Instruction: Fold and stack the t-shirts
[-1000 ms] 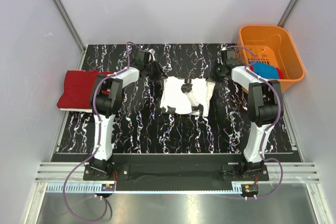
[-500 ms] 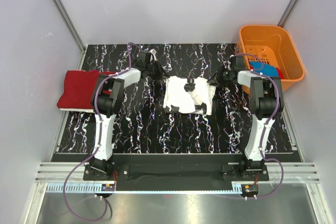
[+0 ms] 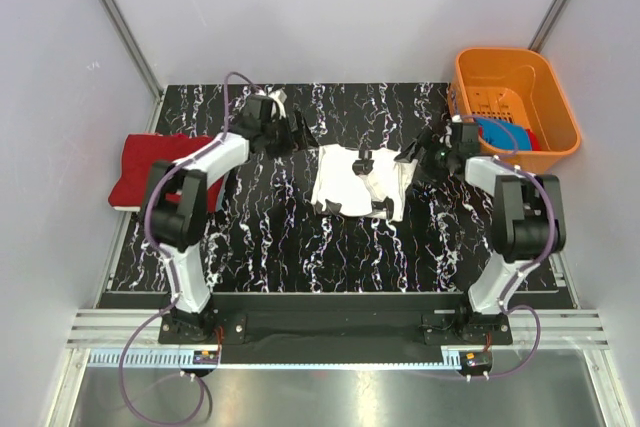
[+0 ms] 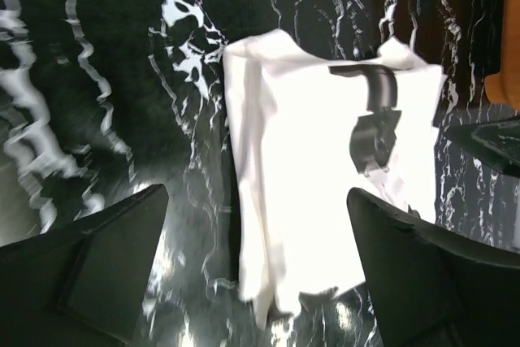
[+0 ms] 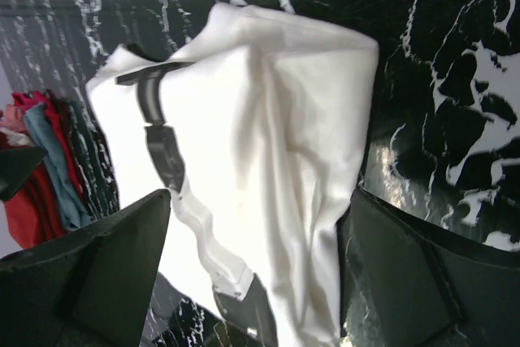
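The left gripper (image 4: 256, 194) and right gripper (image 5: 256, 197) are both spread wide, with nothing clamped. The folded white t-shirt (image 3: 358, 182) is laid on the table (image 3: 260, 237) between them, just past their fingertips. The red t-shirt (image 3: 150, 167) is parked out to the left of the left gripper. The blue t-shirt (image 3: 503, 133) is seen in the orange basket (image 3: 515, 62), just behind the right gripper.

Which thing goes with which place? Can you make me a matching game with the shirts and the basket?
Things:
1. white t-shirt
2. red t-shirt
3. blue t-shirt
4. orange basket

Places:
A. far right corner
B. left edge of the table
C. inside the orange basket
D. middle of the table

Pairs: 1-D, 2-B, 3-C, 4-A
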Robot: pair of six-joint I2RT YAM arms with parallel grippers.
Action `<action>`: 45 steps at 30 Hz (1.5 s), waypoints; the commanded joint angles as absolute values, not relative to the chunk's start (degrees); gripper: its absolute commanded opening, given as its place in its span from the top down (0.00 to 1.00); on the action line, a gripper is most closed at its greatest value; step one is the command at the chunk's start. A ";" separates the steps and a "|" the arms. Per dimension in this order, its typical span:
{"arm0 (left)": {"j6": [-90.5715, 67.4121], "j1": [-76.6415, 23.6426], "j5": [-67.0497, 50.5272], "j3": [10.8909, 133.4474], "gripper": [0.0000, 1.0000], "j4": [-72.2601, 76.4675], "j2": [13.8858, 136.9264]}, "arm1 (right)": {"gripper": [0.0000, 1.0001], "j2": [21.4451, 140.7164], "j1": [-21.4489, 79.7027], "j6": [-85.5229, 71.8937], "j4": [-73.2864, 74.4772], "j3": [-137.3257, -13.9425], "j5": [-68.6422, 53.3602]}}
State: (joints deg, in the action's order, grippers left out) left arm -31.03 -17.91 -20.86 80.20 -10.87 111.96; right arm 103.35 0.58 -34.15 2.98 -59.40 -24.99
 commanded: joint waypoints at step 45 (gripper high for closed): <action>-22.93 -26.19 59.42 83.32 0.99 -47.36 114.26 | 0.11 91.67 6.50 -34.89 -11.07 -41.05 -19.07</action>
